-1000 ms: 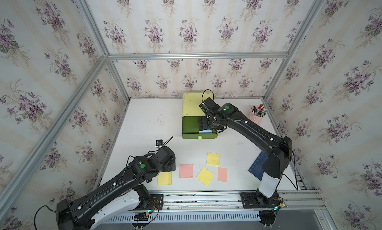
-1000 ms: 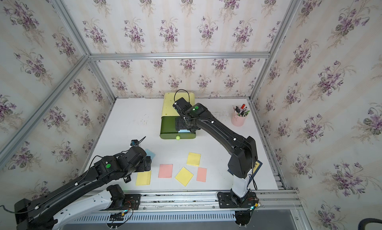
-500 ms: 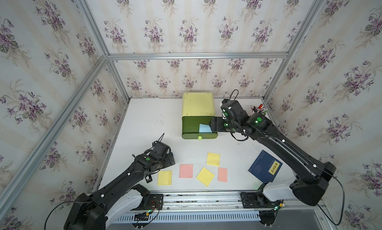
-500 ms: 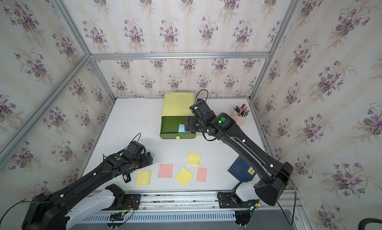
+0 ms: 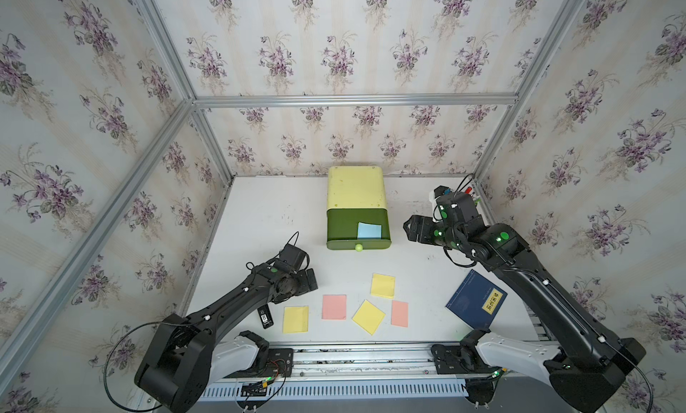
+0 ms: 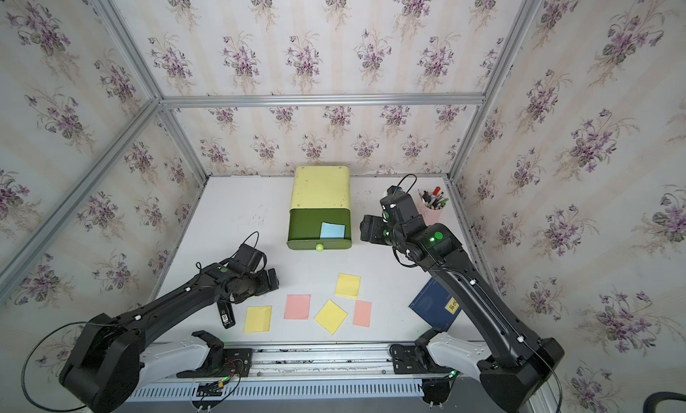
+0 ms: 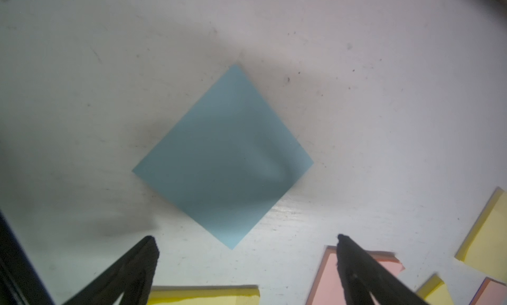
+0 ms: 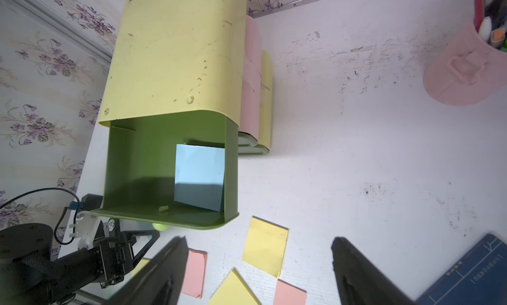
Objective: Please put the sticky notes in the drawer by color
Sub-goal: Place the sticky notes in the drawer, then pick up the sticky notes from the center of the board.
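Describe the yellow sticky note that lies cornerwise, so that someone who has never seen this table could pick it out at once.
Find the green drawer chest at the back of the white table; nearer the front edge lies a row of paper squares. The yellow note sits between two pink notes, and it alone of the yellow notes is turned corner-on like a diamond.

The drawer chest [image 5: 355, 190] has a pale yellow shell, a dark green open drawer [image 5: 341, 227] and a light green knob [image 5: 358, 247]. The white worktop [image 5: 267, 214] carries yellow sticky notes [image 5: 295, 319] [image 5: 382, 285] [image 5: 368, 317], salmon pink notes [image 5: 334, 307] [image 5: 399, 313] and a light blue note [image 7: 222, 158]. The booklet [image 5: 471, 303] is dark blue with a yellow label, and the walls [image 5: 334, 58] are cream-striped with purple flowers.
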